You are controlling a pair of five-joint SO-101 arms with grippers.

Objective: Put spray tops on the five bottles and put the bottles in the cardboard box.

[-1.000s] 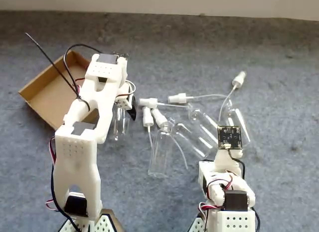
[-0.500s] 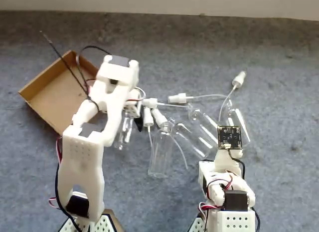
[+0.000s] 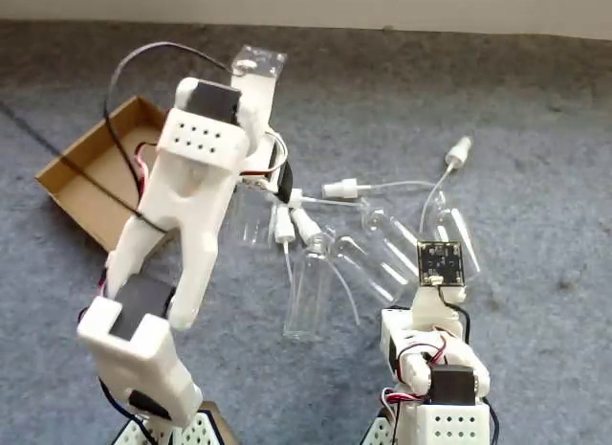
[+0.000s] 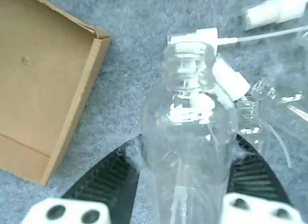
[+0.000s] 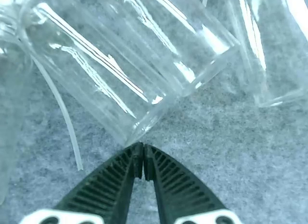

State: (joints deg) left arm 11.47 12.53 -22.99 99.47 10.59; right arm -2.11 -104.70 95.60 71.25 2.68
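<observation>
Clear plastic bottle (image 4: 190, 113) clamped roughly level in left end effector (image 4: 187, 151).
Right end effector (image 5: 144, 156) pinched closed, empty, beside lying clear bottles (image 5: 110, 65).

Your work surface is a grey, fuzzy, carpet-like covering (image 3: 545, 301) that runs to every edge of the high view but the far one. Along that far edge you see a pale, plain strip (image 3: 402, 3), wall or board, hard to tell which. The light is even, leaving only soft shadows on the pile.
</observation>
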